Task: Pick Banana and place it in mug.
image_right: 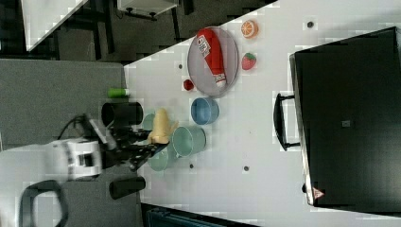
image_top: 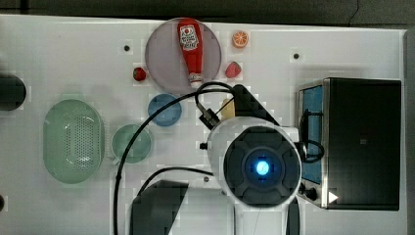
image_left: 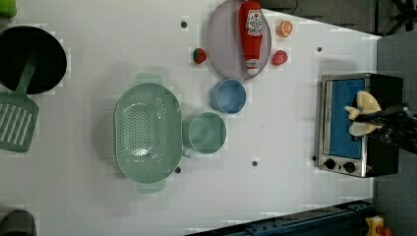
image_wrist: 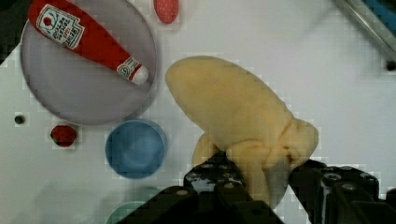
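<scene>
The pale yellow banana (image_wrist: pixel 238 116) hangs above the table with my gripper (image_wrist: pixel 261 182) shut on its stem end, one black finger on each side. In the top view the banana (image_top: pixel 227 108) peeks out beside the arm, to the right of the blue cup (image_top: pixel 165 109). The pale green mug (image_top: pixel 131 143) stands upright and empty further to the top view's left, next to the basket. In the left view the banana (image_left: pixel 364 114) and gripper (image_left: pixel 381 120) appear in front of the oven, far right of the mug (image_left: pixel 206 132). The right view shows the banana (image_right: pixel 161 125) near the mug (image_right: pixel 189 140).
A perforated green basket (image_top: pixel 73 141) lies left of the mug. A grey plate (image_top: pixel 166 63) holds a ketchup bottle (image_top: pixel 191 49), with strawberries (image_top: pixel 139 74) and an orange slice (image_top: pixel 240 38) around it. The toaster oven (image_top: pixel 352 142) stands at the top view's right. Pan (image_left: pixel 32 59) and spatula (image_left: pixel 17 118) lie at the left view's left.
</scene>
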Robot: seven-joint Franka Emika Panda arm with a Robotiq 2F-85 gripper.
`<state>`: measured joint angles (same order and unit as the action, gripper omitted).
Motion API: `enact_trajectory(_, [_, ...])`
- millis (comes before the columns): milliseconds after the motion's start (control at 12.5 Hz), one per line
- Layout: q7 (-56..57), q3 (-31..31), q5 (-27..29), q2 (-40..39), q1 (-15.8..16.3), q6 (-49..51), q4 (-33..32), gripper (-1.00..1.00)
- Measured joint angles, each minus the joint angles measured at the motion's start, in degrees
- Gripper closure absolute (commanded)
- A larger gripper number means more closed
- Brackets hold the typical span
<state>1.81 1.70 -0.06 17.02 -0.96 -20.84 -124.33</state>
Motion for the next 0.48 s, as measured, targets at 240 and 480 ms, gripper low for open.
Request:
enact_trajectory(240, [-2.04,-4.61,-1.42,0.22,0.21,2.24,2.46,0.32])
enact_trajectory(480, [-9.60,-10.85,0.39,-1.20,1.78,4.06,2.24,0.32])
